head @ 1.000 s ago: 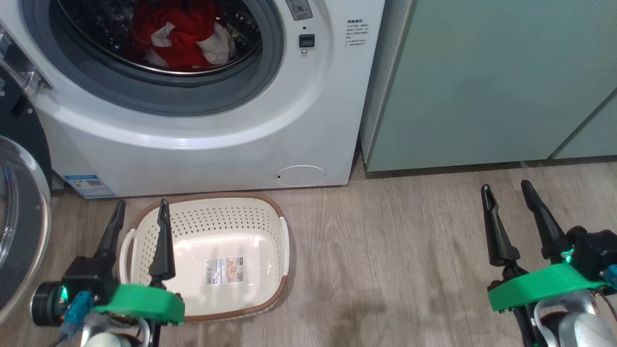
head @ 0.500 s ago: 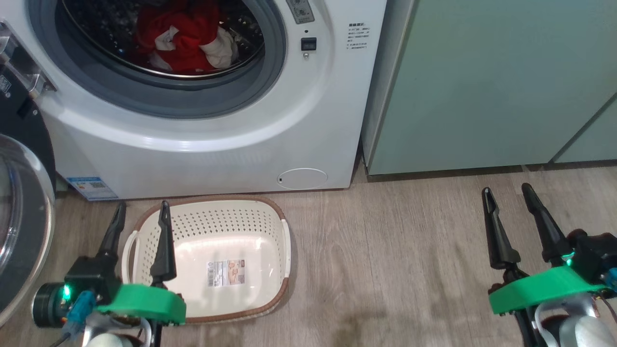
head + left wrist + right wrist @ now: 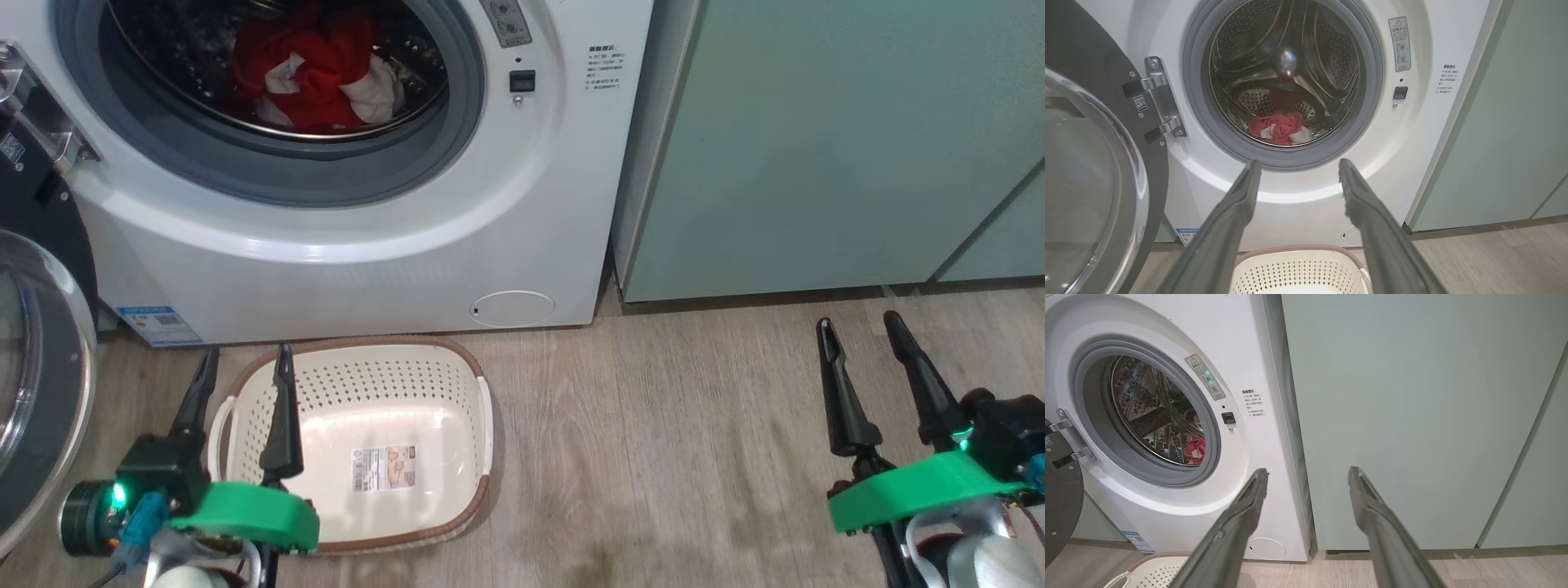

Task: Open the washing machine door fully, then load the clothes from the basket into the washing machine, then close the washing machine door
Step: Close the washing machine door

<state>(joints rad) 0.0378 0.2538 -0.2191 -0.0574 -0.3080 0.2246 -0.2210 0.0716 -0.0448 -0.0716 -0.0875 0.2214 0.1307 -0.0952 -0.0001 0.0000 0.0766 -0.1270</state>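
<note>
Fingers of left gripper [image 3: 246, 351] & right gripper [image 3: 856, 320] spread apart, nothing held. Clothes [image 3: 314, 69] inside washing machine [image 3: 326, 269]; washing machine door [image 3: 41, 392] open at left; basket [image 3: 478, 371] on floor [image 3: 653, 449] just in front.

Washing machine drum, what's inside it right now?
Red clothes with white patches lie bunched on the floor of the drum. The steel walls above them are bare. Anything beneath the bundle is covered.

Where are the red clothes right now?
In the head view, upper left: the red clothes lie bunched low in the drum of the washing machine, behind the grey gasket. The cream basket on the floor below holds none.
</note>
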